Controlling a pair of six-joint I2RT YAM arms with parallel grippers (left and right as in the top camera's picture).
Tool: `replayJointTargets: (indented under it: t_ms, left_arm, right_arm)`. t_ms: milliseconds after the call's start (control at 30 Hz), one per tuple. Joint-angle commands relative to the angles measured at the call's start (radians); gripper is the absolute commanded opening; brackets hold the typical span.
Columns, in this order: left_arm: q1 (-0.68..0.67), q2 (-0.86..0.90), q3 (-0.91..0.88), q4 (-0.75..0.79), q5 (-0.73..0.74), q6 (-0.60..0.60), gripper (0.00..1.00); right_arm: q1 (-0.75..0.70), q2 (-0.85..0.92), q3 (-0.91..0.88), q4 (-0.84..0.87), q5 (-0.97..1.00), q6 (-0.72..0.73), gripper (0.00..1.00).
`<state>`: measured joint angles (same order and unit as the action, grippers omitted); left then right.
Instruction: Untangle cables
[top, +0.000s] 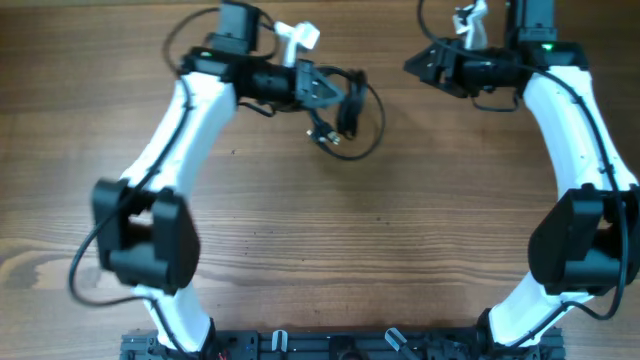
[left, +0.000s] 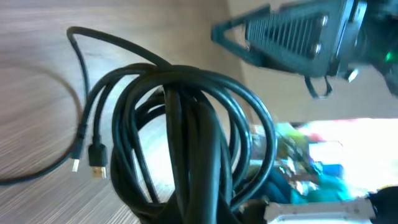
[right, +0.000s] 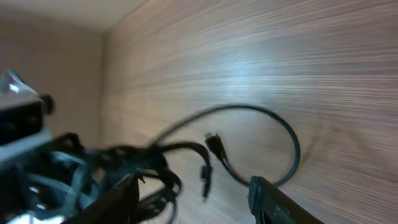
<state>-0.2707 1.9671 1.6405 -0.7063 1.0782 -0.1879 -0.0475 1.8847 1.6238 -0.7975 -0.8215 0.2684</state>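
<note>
L gripper (top: 328, 90) closed, apparently on the cables (top: 348, 112), one knotted bundle at far side, just right of centre; R gripper (top: 418, 62) open, empty, well apart to the right; bring R in, pinch one loose plug end (left: 96, 163), pull away slowly w/ L holding firm.

The cables (top: 345, 110) are black throughout. Two plugs (left: 96, 168) end in small tips, one gold and one whitish. The worktop (top: 400, 230) is mid-brown with a fine streaked wood grain, and looks paler and greyer in the wrist views. The left arm (top: 168, 140) and right arm (top: 570, 120) are white with black joints, and a small green light (top: 547, 46) shows on the right one. A blur (left: 311, 162) of teal, blue and pink shows beyond the coil.
</note>
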Motion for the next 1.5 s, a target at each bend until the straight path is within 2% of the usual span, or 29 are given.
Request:
replayJointTargets:
  t_ms: [0,233,300,433,500,533,633,700,867,1067,1233,1467]
  left_arm:
    - [-0.047,0.075,0.013,0.047,0.161,-0.023,0.04]
    - [-0.081,0.175,0.013,0.040,0.083,-0.030,0.04]
    - [-0.085,0.194,0.013,0.037,0.062,-0.032,0.08]
    - [-0.085,0.228,0.013,0.037,-0.009,-0.079,0.31]
    - [-0.082,0.233,0.013,0.035,-0.049,-0.086,0.54]
    - [-0.082,0.233,0.013,0.032,-0.076,-0.086,0.60]
    - [-0.078,0.233,0.013,0.010,-0.180,-0.086,0.89]
    - [-0.069,0.233,0.013,-0.027,-0.292,-0.085,0.97]
    - [-0.013,0.230,0.017,-0.139,-0.566,-0.085,1.00]
    - [0.089,0.175,0.085,-0.247,-0.706,-0.085,1.00]
    - [0.101,0.095,0.099,-0.231,-0.729,-0.087,1.00]
    - [-0.024,0.096,0.097,-0.206,-0.743,-0.190,0.98]
  right_arm:
    - [-0.036,-0.004,-0.001,-0.020,0.022,-0.008,0.58]
    - [-0.041,-0.004,-0.001,-0.043,0.097,-0.007,0.59]
    - [-0.040,-0.004,-0.001,-0.047,0.114,-0.007,0.59]
    - [-0.040,-0.004,-0.001,-0.058,0.153,-0.008,0.59]
    - [-0.040,-0.004,-0.001,-0.063,0.165,-0.011,0.59]
    - [-0.040,-0.004,-0.001,-0.064,0.169,-0.010,0.59]
    - [-0.040,-0.004,-0.001,-0.064,0.175,-0.021,0.59]
    - [-0.040,-0.004,-0.001,-0.066,0.175,-0.026,0.59]
    - [-0.040,-0.004,-0.001,-0.067,0.175,-0.031,0.60]
    - [-0.040,-0.004,-0.001,-0.063,0.179,-0.033,0.61]
    - [-0.039,-0.004,-0.001,-0.064,0.201,-0.032,0.62]
    - [-0.038,-0.003,-0.001,-0.064,0.210,-0.032,0.63]
